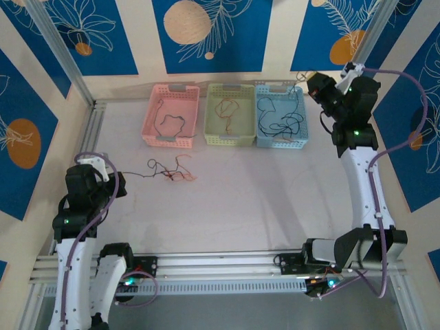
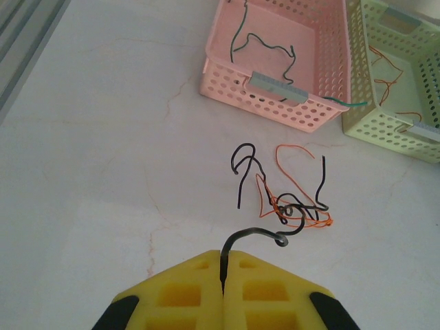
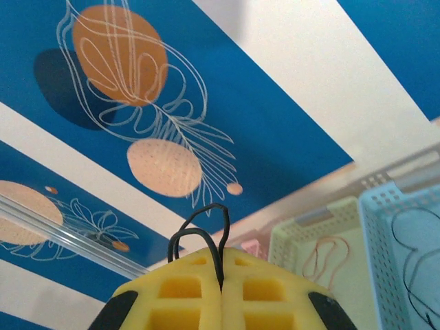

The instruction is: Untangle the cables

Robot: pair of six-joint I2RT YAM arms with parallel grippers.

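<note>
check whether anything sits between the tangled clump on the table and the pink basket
Nothing visible does: only bare table lies between the clump and the near wall of the pink basket. The left gripper is shut on a black strand beside the clump.

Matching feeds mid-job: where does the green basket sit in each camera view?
Top external: the green basket is at the back, between the pink basket and the blue basket.
Left wrist: upper right corner, cut off by the frame edge.
Right wrist: lower right, just left of the blue basket.
Shared landmark: the orange cable lying inside it.
</note>
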